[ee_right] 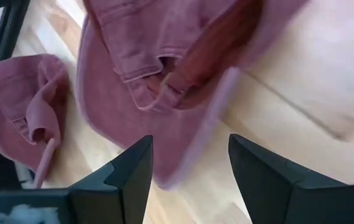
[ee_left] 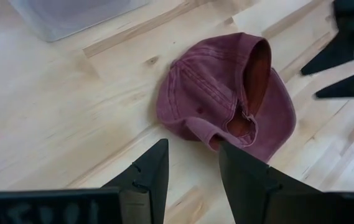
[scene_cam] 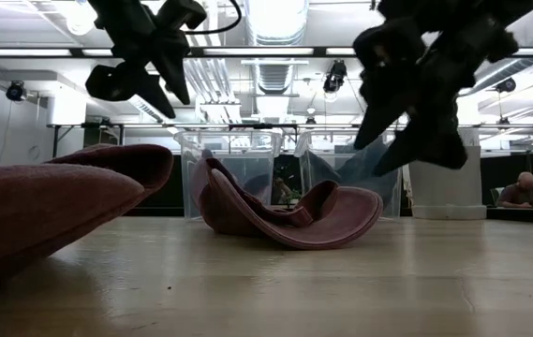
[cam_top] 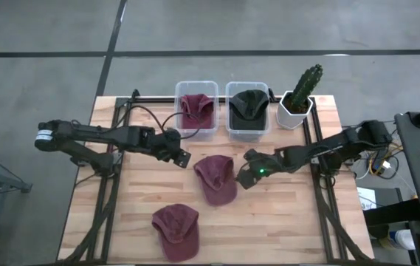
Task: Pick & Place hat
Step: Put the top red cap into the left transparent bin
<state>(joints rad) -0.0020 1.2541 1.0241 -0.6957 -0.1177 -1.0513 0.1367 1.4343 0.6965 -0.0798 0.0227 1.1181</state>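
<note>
with my right gripper (cam_top: 248, 177) and left gripper (cam_top: 182, 157) both partly open flanking the crumpled maroon cotton cap (cam_top: 215, 178), i risk the arms colliding or pinching only the floppy brim.

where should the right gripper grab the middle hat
Judging by its pose, the brim edge: the middle hat lies upside down on the table, brim curling up off the wood in the low view. The open right gripper hovers beside it; come down from that side, pinching the brim. The left gripper is open too.
</note>
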